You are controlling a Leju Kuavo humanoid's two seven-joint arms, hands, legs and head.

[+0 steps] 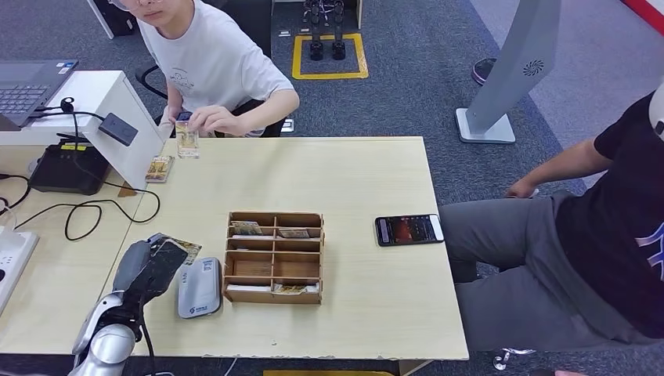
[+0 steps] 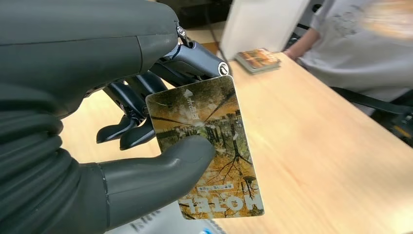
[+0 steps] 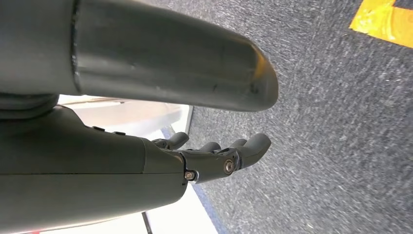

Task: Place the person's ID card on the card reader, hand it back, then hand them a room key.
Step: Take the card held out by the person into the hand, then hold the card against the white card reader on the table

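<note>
Autumn-coloured and marked HOTEL, the room key (image 1: 186,249) sits pinched in the robot's left hand (image 1: 153,266) in the head view, just beside the grey card reader (image 1: 198,287). The person (image 1: 211,63) across the table holds a card (image 1: 187,139), so I judge the ID already returned, handover pending.

Left wrist view: thumb (image 2: 165,165) presses the key against dark fingers (image 2: 136,97).

Right wrist view: the right hand (image 3: 214,156) hangs loosely spread, holding nothing.

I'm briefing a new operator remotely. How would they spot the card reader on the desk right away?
Start at the wooden compartment box in the middle of the light wooden table. Directly on its left lies the card reader, next to the left robot hand holding a card. It is the only flat, rounded grey device there.
</note>
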